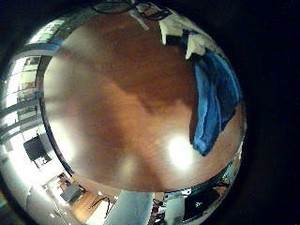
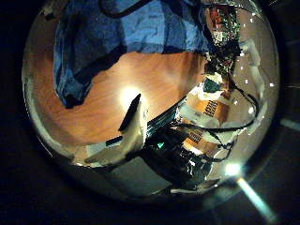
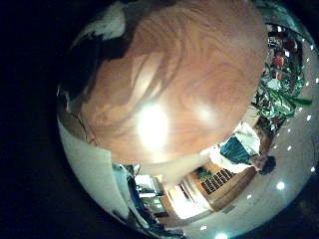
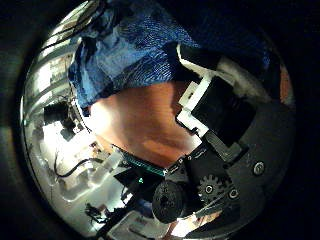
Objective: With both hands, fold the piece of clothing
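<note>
Blue crumpled cloth (image 4: pixel 140 50) hangs rumpled above glossy wood-grain table (image 3: pixel 189 70), just beyond right hand (image 4: pixel 225 110) fingers; their grip I cannot tell, nor the left hand's.

Beneath my palms is a round table (image 1: pixel 122 103) with a glossy reddish-brown wooden top, and bright lamp glare sits on its bare surface. Above it hangs a blue piece of clothing (image 1: pixel 216 98), rumpled. From my left thumb side the blue clothing (image 2: pixel 122 37) covers a broad part of the table (image 2: pixel 155 80); the wood beside the cloth is bare. My right palm sees the same cloth (image 4: pixel 140 50) held up above the table (image 4: pixel 150 125).
</note>
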`<state>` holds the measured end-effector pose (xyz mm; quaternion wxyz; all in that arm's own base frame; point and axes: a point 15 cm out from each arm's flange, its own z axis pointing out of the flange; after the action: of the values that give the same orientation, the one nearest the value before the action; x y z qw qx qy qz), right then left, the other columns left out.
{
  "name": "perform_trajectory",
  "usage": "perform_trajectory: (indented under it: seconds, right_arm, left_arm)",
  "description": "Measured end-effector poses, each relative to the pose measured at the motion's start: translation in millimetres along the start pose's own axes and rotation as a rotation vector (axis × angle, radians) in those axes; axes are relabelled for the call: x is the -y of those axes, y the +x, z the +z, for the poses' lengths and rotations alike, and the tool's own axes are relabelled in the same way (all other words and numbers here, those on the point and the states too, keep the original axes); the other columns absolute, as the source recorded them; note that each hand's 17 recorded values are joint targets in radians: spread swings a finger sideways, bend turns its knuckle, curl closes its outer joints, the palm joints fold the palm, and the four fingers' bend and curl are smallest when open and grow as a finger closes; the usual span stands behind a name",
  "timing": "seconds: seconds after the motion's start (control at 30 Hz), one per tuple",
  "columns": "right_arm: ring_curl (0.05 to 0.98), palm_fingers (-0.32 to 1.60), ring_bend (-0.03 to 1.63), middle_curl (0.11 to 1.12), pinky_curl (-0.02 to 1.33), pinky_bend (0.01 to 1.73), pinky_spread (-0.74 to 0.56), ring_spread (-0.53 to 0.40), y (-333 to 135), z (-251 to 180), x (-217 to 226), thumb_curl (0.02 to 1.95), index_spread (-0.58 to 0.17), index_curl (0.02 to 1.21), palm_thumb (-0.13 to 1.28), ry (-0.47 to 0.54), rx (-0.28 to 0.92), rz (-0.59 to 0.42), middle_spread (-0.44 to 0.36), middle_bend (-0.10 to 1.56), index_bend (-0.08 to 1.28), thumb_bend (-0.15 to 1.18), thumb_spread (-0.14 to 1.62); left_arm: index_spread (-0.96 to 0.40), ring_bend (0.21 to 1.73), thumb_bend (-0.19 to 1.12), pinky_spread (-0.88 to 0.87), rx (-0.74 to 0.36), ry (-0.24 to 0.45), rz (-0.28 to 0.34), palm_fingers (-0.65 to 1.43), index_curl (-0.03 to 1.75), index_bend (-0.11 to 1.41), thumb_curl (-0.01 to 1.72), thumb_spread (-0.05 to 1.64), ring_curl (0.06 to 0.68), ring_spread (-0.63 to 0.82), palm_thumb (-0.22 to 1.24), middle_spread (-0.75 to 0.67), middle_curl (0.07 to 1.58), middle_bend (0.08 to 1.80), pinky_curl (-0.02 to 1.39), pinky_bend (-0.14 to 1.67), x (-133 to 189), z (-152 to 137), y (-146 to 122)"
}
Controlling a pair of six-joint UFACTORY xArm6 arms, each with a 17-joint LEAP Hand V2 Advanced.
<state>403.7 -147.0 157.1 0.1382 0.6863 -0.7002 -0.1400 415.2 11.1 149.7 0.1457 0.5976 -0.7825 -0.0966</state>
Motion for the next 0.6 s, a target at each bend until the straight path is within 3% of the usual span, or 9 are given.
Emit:
perform_trajectory:
  seconds: [0.27, 0.4, 0.6]
  right_arm:
    - [0.635, 1.07, 1.39, 0.79, 0.77, 1.29, -0.21, -0.209, 44.5, -0.8, -33.8, 0.55, -0.355, 0.87, 1.01, 0.043, 0.029, 0.047, -0.138, 1.25, 0.93, 0.05, 1.04]
    - [0.649, 1.06, 1.4, 0.8, 0.8, 1.28, -0.19, -0.207, 64.4, -2.5, -44.4, 0.57, -0.35, 0.89, 1.02, 0.062, 0.042, 0.075, -0.133, 1.26, 0.94, 0.02, 1.04]
    - [0.667, 1.05, 1.4, 0.8, 0.85, 1.26, -0.19, -0.21, 70.5, -22.1, -49.7, 0.59, -0.345, 0.91, 1.03, 0.109, 0.036, 0.087, -0.129, 1.27, 0.93, -0.01, 1.05]
  left_arm:
    - [-0.12, 0.64, -0.02, 0.19, 0.014, -0.025, 0.001, 0.22, 0.42, 0.18, 0.28, 1.16, 0.236, 0.14, 0.3, 0.07, 0.35, 0.18, 0.47, 0.26, -33.0, 21.8, -7.7]
    - [-0.12, 0.64, -0.02, 0.19, -0.007, -0.022, 0.019, 0.22, 0.42, 0.19, 0.28, 1.17, 0.236, 0.14, 0.3, 0.07, 0.35, 0.18, 0.47, 0.26, -49.4, 26.1, 5.9]
    - [-0.12, 0.64, -0.02, 0.2, -0.006, -0.008, 0.046, 0.22, 0.42, 0.18, 0.28, 1.17, 0.234, 0.14, 0.3, 0.07, 0.34, 0.18, 0.46, 0.26, -48.5, 20.5, 20.9]
